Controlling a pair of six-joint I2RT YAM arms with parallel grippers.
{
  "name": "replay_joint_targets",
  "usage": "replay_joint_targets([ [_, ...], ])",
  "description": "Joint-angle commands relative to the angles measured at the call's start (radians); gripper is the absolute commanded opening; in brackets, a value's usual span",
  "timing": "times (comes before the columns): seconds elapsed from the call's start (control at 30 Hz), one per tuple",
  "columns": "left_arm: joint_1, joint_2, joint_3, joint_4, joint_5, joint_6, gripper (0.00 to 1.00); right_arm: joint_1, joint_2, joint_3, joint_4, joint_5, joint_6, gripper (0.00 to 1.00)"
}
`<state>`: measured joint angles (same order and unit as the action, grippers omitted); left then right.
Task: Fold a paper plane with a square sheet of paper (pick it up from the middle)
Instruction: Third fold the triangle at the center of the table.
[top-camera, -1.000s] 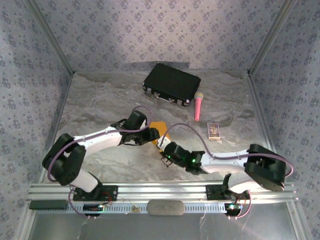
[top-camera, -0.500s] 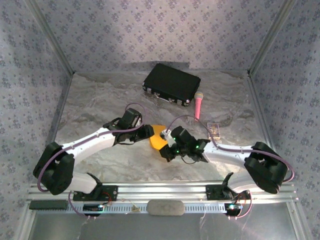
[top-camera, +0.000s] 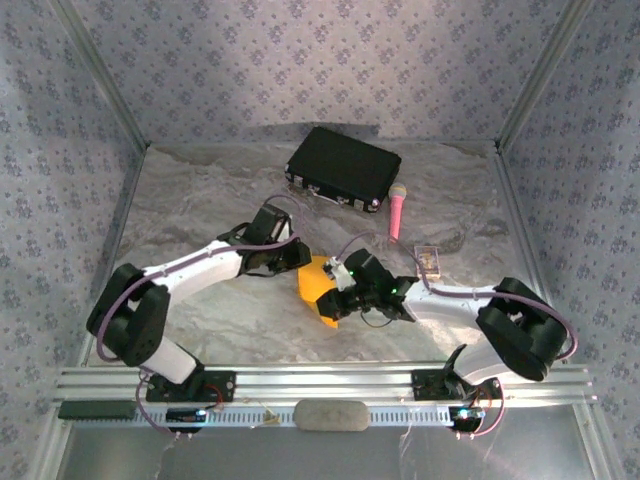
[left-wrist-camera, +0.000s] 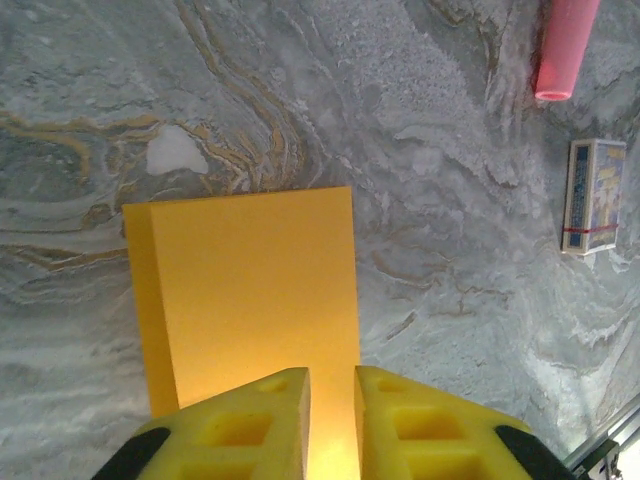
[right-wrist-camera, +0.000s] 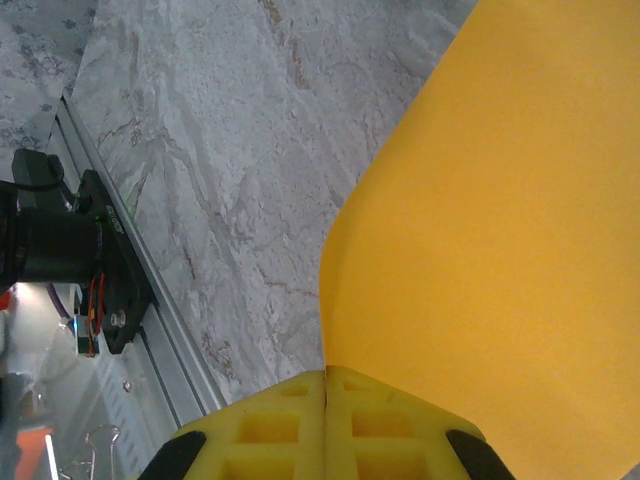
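Orange-yellow paper sat nearside of the black case; right pincer pinched its edge, left pincer stood narrowly parted. Edges needed squaring before creasing.

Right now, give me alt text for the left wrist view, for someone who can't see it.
A folded orange-yellow paper stretches over a grey marbled table, its near end at the left gripper, whose yellow fingers stand a narrow gap apart. A pink microphone tip and a small patterned box sit at upper right.
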<state>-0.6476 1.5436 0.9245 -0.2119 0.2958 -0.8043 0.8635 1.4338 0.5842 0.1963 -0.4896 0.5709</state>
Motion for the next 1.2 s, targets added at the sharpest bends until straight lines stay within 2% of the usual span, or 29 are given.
replay_joint_targets([
  [0.0,0.005,0.067,0.047,0.024,0.06,0.035,0.16,0.004,0.031,-0.014,0.058,-0.029,0.049,0.01],
  [0.13,0.004,0.159,0.081,0.033,0.103,0.057,0.13,0.004,0.055,-0.01,0.074,-0.03,0.049,0.01],
  [0.33,0.004,0.257,0.104,0.027,0.091,0.08,0.12,0.0,0.069,-0.006,0.077,-0.035,0.05,0.01],
  [0.53,0.001,0.339,0.134,-0.041,0.083,0.181,0.1,-0.004,0.083,-0.004,0.057,-0.012,0.049,0.01],
  [0.87,0.001,0.362,0.121,-0.035,0.106,0.174,0.08,-0.067,0.106,0.017,-0.007,-0.012,0.066,0.01],
  [1.17,0.001,0.363,0.137,-0.056,0.106,0.175,0.08,-0.112,0.141,0.111,-0.187,0.046,-0.006,0.01],
])
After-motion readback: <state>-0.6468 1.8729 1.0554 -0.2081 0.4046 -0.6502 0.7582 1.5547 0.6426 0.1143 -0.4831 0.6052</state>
